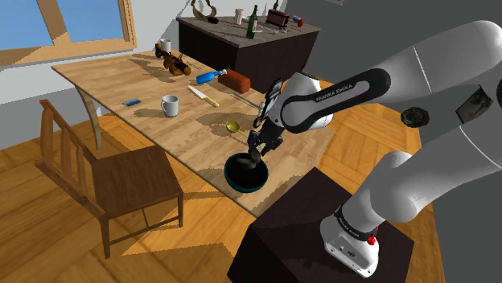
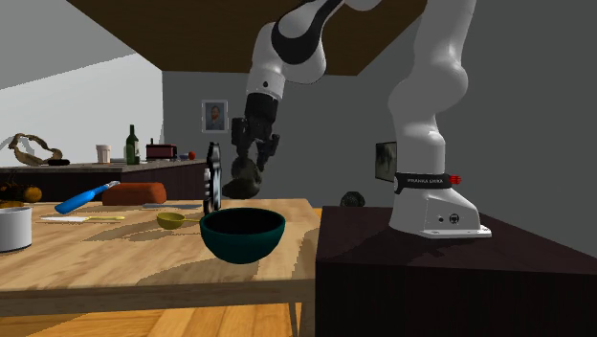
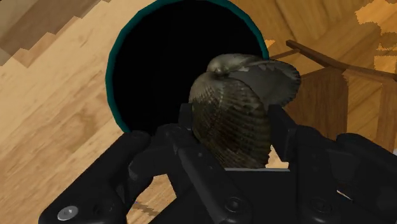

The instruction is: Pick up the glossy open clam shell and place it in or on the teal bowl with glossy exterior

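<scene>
jaws are closed on the clam shell (image 3: pixel 232 118), gripping its ribbed brown-grey body, with the two valves standing parted. the shell is hanging in the air over the opening of the teal bowl (image 2: pixel 242 244), clear of the rim (a gap between them is showing in the second exterior view). the bowl is sitting on the wooden table (image 1: pixel 104 76), close to the edge nearest the stand, its inside showing black. beyond it a yellow scoop (image 1: pixel 232 126) is lying on the table, then a white mug (image 1: pixel 170 105) is standing upright, then a blue bottle (image 1: pixel 207 77) is lying beside a reddish-brown block (image 1: pixel 236 80). a wooden chair (image 1: pixel 121 173) is standing at the table's side. farthest off, a dark sideboard (image 1: pixel 241 52) is carrying bottles.
</scene>
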Controlling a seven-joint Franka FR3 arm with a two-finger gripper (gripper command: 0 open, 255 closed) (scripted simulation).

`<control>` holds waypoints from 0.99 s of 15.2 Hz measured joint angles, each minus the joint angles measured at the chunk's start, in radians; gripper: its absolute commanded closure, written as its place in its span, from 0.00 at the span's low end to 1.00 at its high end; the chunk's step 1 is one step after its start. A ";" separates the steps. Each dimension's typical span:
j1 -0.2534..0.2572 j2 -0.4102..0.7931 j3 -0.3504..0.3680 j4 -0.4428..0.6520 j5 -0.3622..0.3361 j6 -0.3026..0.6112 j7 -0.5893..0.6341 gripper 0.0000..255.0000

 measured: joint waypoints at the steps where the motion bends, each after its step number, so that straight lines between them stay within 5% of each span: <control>1: 0.004 0.013 -0.001 -0.002 0.007 0.015 -0.007 1.00; 5: 0.021 0.073 -0.009 -0.012 0.046 0.082 -0.043 1.00; 6: 0.021 0.073 -0.009 -0.012 0.046 0.083 -0.043 0.00; 8: 0.016 0.092 0.009 0.006 0.016 0.078 -0.017 0.00; 13: 0.001 0.251 0.146 0.161 -0.313 0.005 0.251 0.00; 15: 0.003 0.292 0.153 0.186 -0.365 0.009 0.286 0.00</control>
